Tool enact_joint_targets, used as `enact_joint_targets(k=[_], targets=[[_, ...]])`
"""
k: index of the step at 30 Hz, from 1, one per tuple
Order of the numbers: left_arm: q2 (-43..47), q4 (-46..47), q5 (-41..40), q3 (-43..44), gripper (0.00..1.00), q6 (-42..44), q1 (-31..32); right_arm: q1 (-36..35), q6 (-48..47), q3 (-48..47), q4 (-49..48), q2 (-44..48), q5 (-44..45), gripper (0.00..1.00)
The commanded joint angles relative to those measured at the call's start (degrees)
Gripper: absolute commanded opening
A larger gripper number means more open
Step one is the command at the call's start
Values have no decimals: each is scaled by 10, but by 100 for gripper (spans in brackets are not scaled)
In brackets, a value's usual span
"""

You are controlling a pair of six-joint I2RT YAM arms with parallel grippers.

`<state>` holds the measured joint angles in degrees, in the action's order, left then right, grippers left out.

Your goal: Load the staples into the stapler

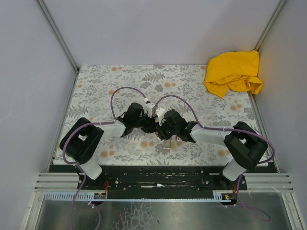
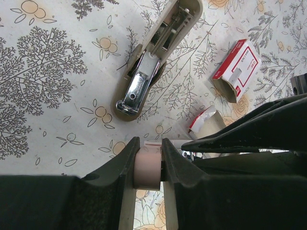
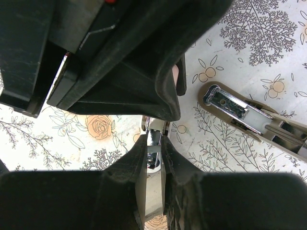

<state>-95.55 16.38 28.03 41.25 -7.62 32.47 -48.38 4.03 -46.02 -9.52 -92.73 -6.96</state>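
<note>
Arms meet over the middle of the counter (image 2: 48, 124), sharing one small object. Left end effector (image 2: 147, 143) is nearly closed, pinching a pink piece (image 2: 147, 167) of plastic between its fingers. Right end effector (image 3: 153, 140) is just as narrow, clamped on a silvery metal part (image 3: 153, 152) that seems joined to it. Holding both ends likely lets one arm steady the plastic while the other works the metal. Whether this belongs to the stapler or is a separate one I cannot tell.

Stapler (image 2: 153, 62) lies on the counter just beyond the fingers, opened flat with its channel facing up, probably so a strip can drop straight in. Box (image 2: 238, 64) sits open to its right in the left wrist view, with a loose white-and-red flap (image 2: 206, 122) nearer the fingers. Staples themselves I cannot make out. Cloth (image 1: 233, 72) is bunched at the far right corner, well apart.
</note>
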Motion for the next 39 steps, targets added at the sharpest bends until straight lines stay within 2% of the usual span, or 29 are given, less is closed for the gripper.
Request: enact_joint_targets(k=[1, 20, 30, 39], targets=[[-24, -40, -5, -1, 0, 16, 13, -4, -6, -25, -7, 1, -2, 17], [-26, -44, -9, 1, 0, 18, 16, -4, 5, -26, -4, -23, -5, 16], [-27, -44, -12, 2, 0, 18, 17, -6, 15, -32, 19, 30, 10, 16], [-28, -46, -13, 2, 0, 19, 18, -9, 14, -39, 23, 10, 0, 17]])
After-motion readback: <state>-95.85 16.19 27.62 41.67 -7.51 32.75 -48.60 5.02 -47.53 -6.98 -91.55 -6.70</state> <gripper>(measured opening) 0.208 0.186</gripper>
